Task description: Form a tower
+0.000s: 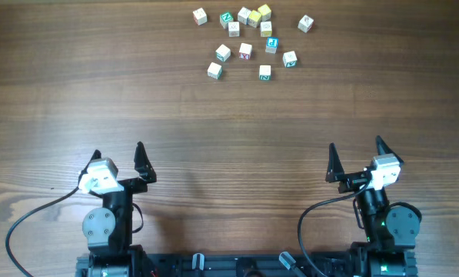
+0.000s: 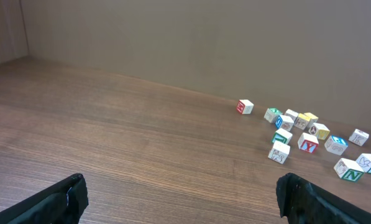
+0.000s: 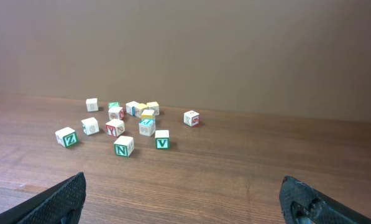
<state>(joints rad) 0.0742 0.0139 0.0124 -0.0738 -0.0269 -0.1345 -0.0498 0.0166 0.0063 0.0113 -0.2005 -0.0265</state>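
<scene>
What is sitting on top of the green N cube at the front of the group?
Nothing: the green N cube has a bare top and rests alone on the table. Its underside and far faces are hidden from view.

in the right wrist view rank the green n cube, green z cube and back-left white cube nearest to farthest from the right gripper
1. green N cube, front of the cluster
2. green Z cube, left edge
3. back-left white cube, rear
</scene>
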